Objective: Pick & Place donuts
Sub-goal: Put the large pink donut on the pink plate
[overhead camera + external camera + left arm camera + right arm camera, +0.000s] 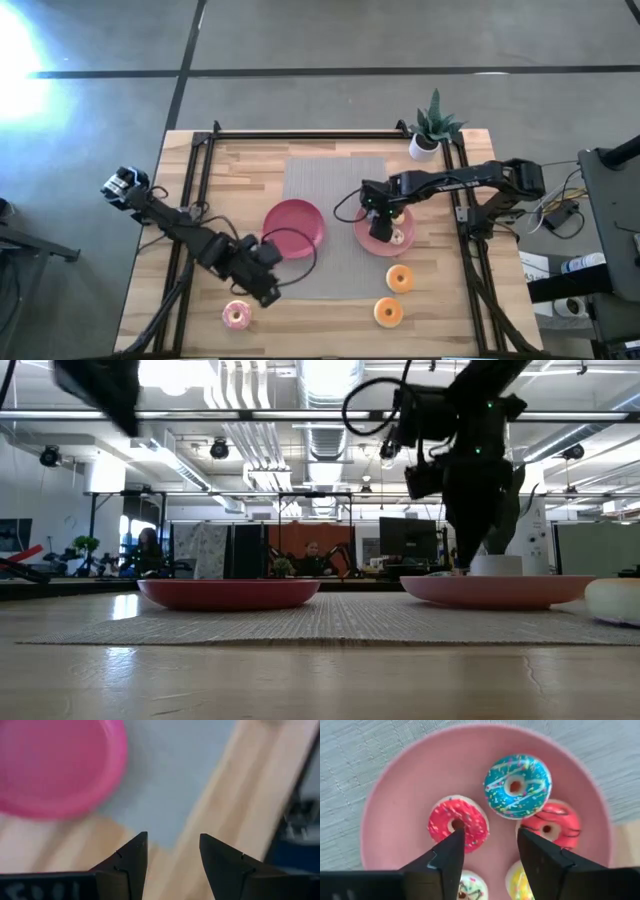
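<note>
My right gripper (381, 228) (490, 837) hangs open over the right pink plate (361, 237), fingers pointing down. In the right wrist view that plate (400, 795) holds several donuts: a blue one (518, 785), a pink-red one (458, 823), a red one (551, 826), a yellow one (516, 881) and a pale one (470, 887). Two orange donuts (399, 279) (388, 312) and a pink donut (237, 316) lie flat on the table. My left gripper (270, 290) (172, 845) is open, raised near the table's near edge, beside the pink donut. The left pink plate (293, 228) (55, 765) shows nothing in it.
A grey mat (335, 180) lies under both plates on the wooden table (250, 165). A potted plant (433, 128) stands at the far right corner. Black frame rails (300, 135) run along the far and side edges. Bare wood lies between the pink and orange donuts.
</note>
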Tool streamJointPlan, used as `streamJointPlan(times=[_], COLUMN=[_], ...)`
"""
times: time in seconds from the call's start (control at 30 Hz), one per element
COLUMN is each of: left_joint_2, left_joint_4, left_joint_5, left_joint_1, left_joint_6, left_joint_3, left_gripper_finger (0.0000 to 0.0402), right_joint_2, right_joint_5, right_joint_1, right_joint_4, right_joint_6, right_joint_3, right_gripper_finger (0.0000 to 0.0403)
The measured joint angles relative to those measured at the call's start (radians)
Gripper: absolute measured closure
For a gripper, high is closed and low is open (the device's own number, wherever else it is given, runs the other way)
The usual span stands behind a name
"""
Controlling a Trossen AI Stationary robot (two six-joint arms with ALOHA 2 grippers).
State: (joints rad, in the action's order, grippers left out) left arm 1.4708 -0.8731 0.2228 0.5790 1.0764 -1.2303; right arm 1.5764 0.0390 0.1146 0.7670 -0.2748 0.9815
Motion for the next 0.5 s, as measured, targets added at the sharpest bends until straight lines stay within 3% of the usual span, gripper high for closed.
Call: streamJointPlan(times=[0.17, 0.33, 0.4, 0.5], left_joint_2=[0.0, -0.014, -0.034, -0.072], left_joint_4=[0.001, -0.01, 0.055, 0.278], left_joint_5=[-0.09, -0.125, -0.184, -0.215], left_joint_1=[0.13, 0.231, 0.244, 0.259], left_joint_6=[0.109, 0.392, 0.503, 0.549], left_joint_3=[0.039, 0.174, 0.259, 0.391], left_gripper_finger=[0.0248, 0.0248, 0.0248, 0.0248], right_joint_2=[-0.017, -0.017, -0.017, -0.017], right_joint_5=[-0.016, -0.016, -0.016, -0.014], right_joint_1=[-0.03, -0.045, -0.047, -0.047], right_joint_4=[-0.002, -0.028, -0.031, -0.041], right_joint_6=[0.039, 0.043, 0.042, 0.042], right_joint_3=[0.038, 0.051, 0.053, 0.06], right_gripper_finger=[0.0218, 0.022, 0.022, 0.0218])
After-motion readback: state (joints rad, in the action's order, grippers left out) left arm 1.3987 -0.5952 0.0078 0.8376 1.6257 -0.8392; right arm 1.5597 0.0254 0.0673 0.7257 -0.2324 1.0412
